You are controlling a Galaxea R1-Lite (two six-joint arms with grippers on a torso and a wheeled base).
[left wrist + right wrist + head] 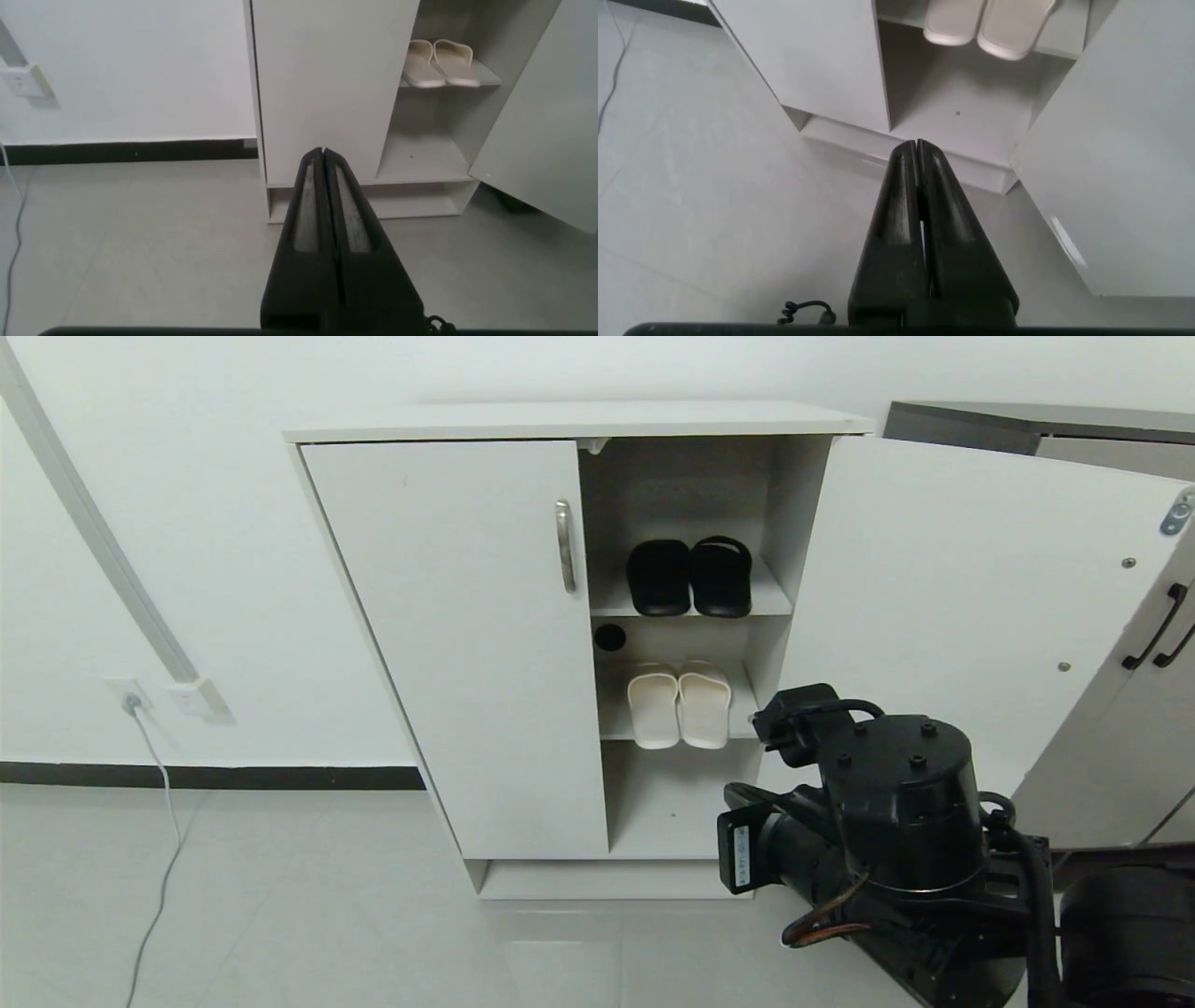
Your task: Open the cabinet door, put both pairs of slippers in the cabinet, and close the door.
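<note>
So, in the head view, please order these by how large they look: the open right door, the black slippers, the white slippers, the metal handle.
1. open right door, by far.
2. black slippers and white slippers: the pairs look about alike, so no ranking.
3. metal handle, long but thin.

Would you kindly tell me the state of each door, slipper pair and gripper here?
Left cabinet door: shut.
Right cabinet door: wide open.
Black slippers: paired on the upper shelf.
White slippers: paired on the middle shelf.
Left gripper: shut, empty.
Right gripper: shut, empty.
</note>
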